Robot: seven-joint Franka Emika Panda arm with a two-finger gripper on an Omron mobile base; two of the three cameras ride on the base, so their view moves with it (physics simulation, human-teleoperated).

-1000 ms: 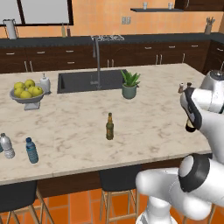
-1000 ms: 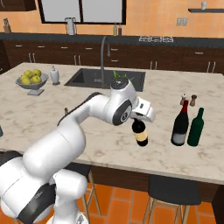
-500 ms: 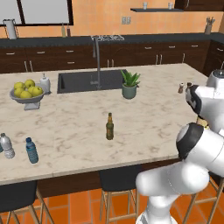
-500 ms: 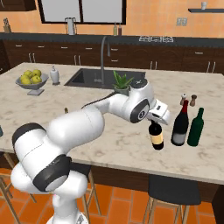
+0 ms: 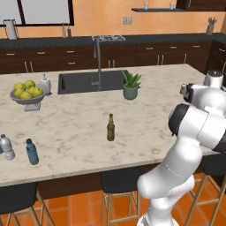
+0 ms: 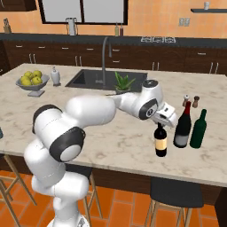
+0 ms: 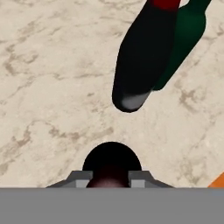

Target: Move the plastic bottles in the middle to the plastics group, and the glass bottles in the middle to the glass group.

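On the island seen from the left base view, the olive-brown beer bottle (image 5: 110,127) stands upright in the middle, well apart from the arm at the right end. From the right base view, the gripper (image 6: 162,123) is clamped on the neck of the labelled wine bottle (image 6: 161,141), which stands upright directly under it, just beside the red-topped wine bottle (image 6: 182,126) and green bottle (image 6: 198,130). Looking down the hand view, the held bottle's top (image 7: 112,164) sits between the fingers, with the glass group just ahead.
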